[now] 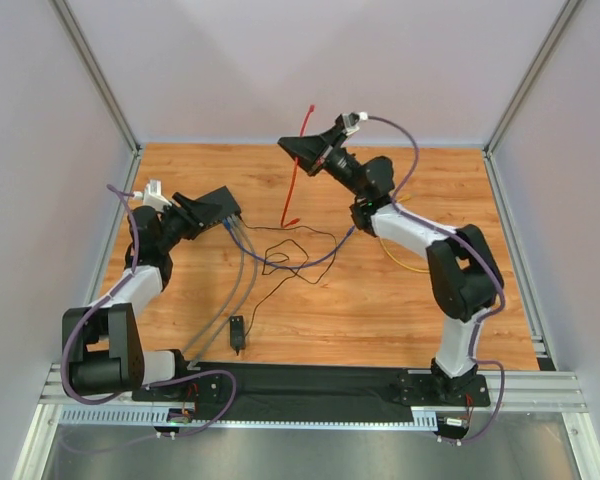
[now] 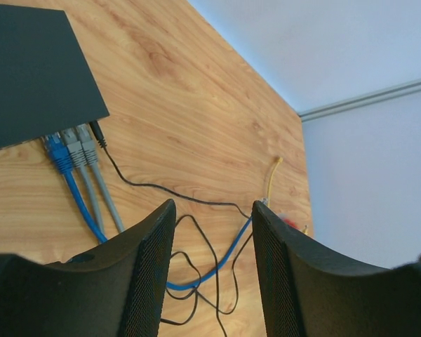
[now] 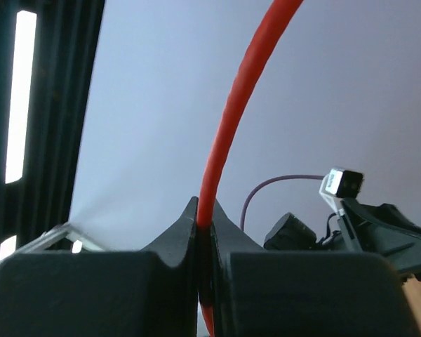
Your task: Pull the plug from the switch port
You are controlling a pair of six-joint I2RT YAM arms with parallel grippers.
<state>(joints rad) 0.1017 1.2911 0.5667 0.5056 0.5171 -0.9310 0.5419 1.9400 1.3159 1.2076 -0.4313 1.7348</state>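
Pull looks done: red cable (image 1: pixel 292 185) clamped in the right gripper (image 3: pixel 203 210), raised at the table's 12 o'clock, its end hanging clear of the switch (image 1: pixel 220 205) at 9 o'clock. Left gripper (image 2: pixel 212 207) spread, empty, beside the switch. Blue plug (image 2: pixel 56 151) and grey plugs (image 2: pixel 84 147) sit in ports. Only letting go of the cable seems left.

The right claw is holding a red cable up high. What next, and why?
Probably lower the right gripper and open it: it is shut on the red cable, whose loose end hangs apart from the switch, so it looks already unplugged.

Wooden table (image 1: pixel 480 300), black switch (image 1: pixel 223 203), grey cables (image 2: pixel 89 152), small adapter block (image 1: pixel 239 335)
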